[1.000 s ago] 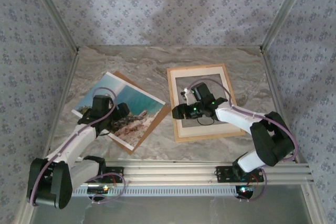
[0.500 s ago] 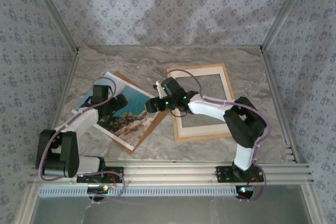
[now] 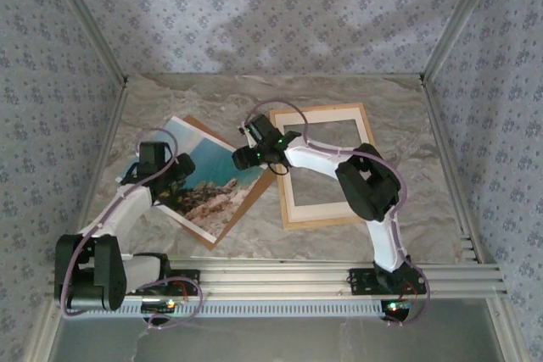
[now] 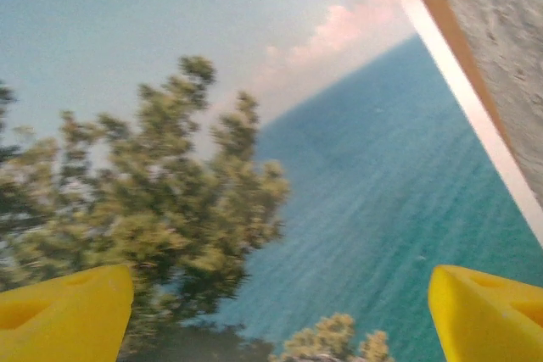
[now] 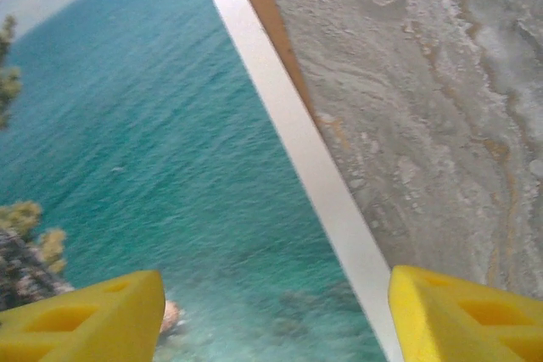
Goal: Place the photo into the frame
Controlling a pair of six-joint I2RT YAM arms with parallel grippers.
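The photo (image 3: pixel 208 184), a coastal print of turquoise sea and trees, lies tilted on a brown backing board (image 3: pixel 243 208) at the left of the table. The light-wood frame (image 3: pixel 339 220) lies flat to its right, with a cream mat (image 3: pixel 333 206) inside it. My left gripper (image 3: pixel 178 167) hovers open over the photo's left part; in the left wrist view the photo (image 4: pixel 339 175) lies under the gripper (image 4: pixel 276 315). My right gripper (image 3: pixel 242 158) is open over the photo's right edge, where sea (image 5: pixel 153 150) and the white border (image 5: pixel 297 150) pass between the fingertips (image 5: pixel 462 311).
The marble table (image 3: pixel 204 95) is walled in by patterned panels on three sides. A metal rail (image 3: pixel 322 277) with the arm bases runs along the near edge. Bare marble (image 5: pixel 424 108) lies just right of the board's edge.
My right arm has swung left from over the frame to the photo's right edge, its jaws widening. My left gripper has shifted slightly left over the photo.
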